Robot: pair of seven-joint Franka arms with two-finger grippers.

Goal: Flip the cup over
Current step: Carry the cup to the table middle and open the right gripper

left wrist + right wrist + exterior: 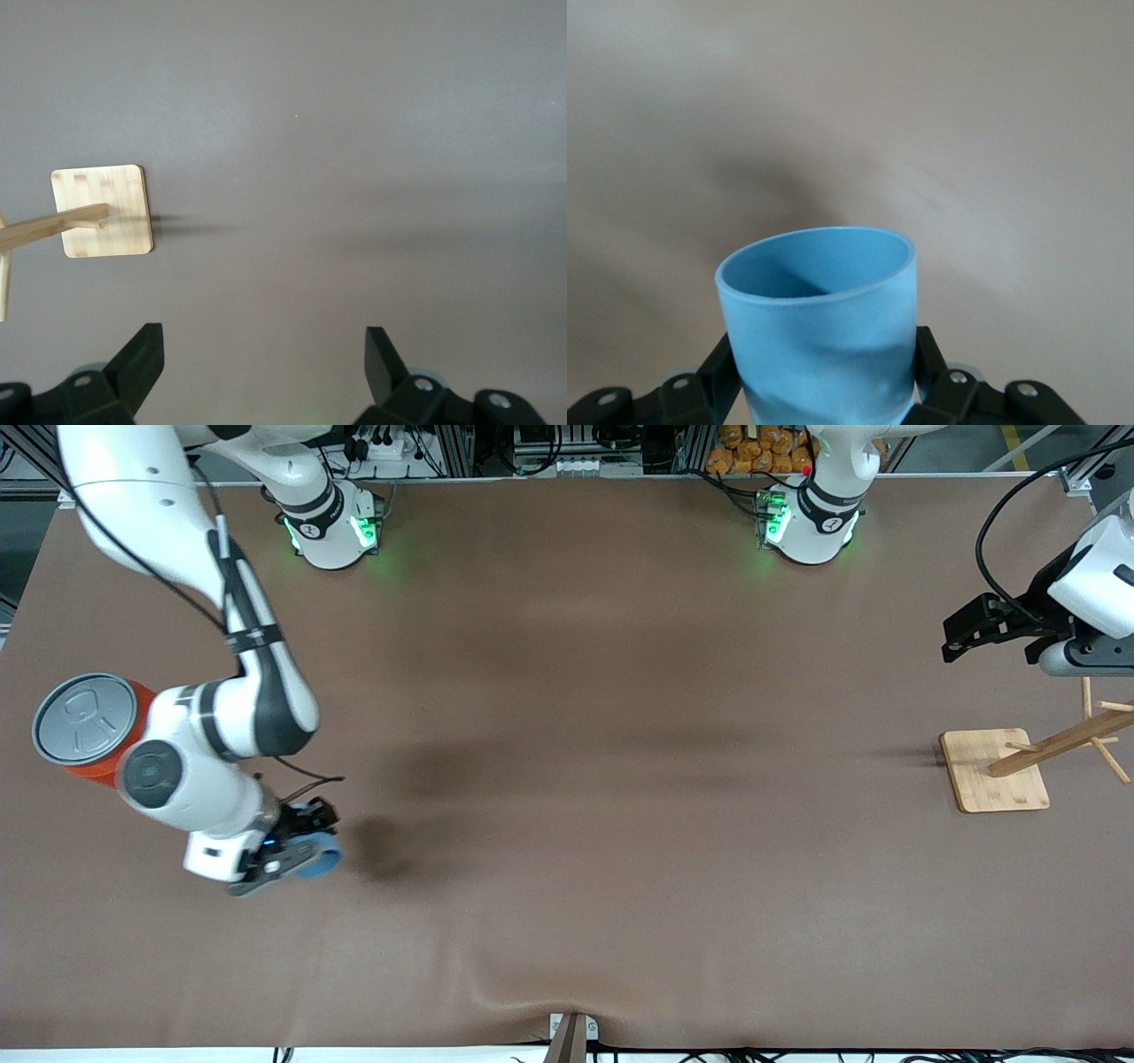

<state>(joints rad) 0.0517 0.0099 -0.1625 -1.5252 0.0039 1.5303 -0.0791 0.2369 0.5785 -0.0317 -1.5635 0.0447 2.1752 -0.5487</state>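
Observation:
The light-blue cup (321,858) is held in my right gripper (297,846) at the right arm's end of the table, above the brown tabletop. In the right wrist view the cup (819,328) fills the space between the two black fingers (716,367), its open mouth pointing away from the wrist and its wall squeezed slightly. My left gripper (961,638) is open and empty, up in the air at the left arm's end of the table; its fingers (142,359) stand wide apart over bare tabletop in the left wrist view.
A large orange can with a grey pull-tab lid (80,722) stands beside the right arm's wrist. A wooden rack on a square bamboo base (994,771) stands under the left gripper; the base also shows in the left wrist view (102,211).

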